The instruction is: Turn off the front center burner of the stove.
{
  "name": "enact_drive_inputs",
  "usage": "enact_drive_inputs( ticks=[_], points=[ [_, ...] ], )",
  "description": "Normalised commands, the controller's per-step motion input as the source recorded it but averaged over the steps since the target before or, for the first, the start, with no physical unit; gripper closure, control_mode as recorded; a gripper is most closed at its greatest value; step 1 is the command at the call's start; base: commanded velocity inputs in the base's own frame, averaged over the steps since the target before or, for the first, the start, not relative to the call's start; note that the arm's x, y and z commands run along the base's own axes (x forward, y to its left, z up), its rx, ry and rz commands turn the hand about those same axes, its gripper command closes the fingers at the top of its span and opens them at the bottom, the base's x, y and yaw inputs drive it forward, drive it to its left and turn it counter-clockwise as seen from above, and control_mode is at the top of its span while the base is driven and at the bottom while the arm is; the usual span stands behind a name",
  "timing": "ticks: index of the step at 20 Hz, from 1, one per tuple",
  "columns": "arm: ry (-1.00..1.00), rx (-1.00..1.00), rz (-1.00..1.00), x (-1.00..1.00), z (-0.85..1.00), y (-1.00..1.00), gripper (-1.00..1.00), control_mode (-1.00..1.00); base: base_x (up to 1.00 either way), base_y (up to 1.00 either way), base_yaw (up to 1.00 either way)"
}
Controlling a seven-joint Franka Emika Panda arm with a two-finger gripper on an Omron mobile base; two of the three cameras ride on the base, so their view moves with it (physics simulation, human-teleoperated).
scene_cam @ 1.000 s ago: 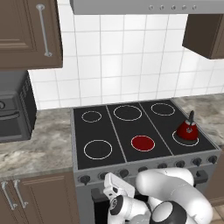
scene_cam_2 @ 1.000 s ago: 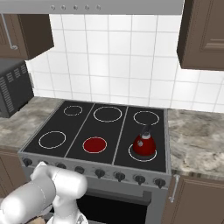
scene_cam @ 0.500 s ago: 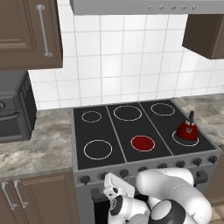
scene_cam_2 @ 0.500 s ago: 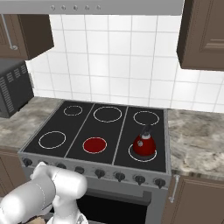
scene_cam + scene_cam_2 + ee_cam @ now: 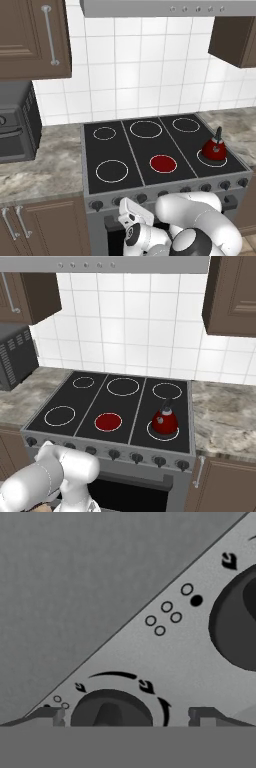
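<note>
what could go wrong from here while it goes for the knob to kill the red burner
1. Wrong knob: the hand view shows two dark knobs close together, one between the fingertips and another beside it, so it could turn off nothing while the front center burner glows red.
2. Poor grip: the gripper straddles the knob at a rolled angle and may slip.
3. The red kettle sits near that hot burner.

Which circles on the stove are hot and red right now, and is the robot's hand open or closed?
front center burner: glowing solid red, on.
Other five burners: thin white rings, not glowing.
Red kettle: upright on the front right ring.
Gripper: open, fingertips either side of a dark knob.
</note>
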Motion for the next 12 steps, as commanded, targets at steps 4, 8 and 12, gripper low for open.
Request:
enact_drive_inputs(
  ticks=[4, 8, 12],
  points=[
    [0.00, 0.14, 0.05, 0.10, -0.13, -0.41, 1.00, -1.00, 0.00, 0.00, 0.00],
    [0.00, 0.14, 0.06, 0.15, -0.11, -0.47, 1.00, -1.00, 0.00, 0.00, 0.00],
    [0.00, 0.13, 0.07, 0.18, -0.13, -0.56, 1.00, -1.00, 0.00, 0.00, 0.00]
  ],
)
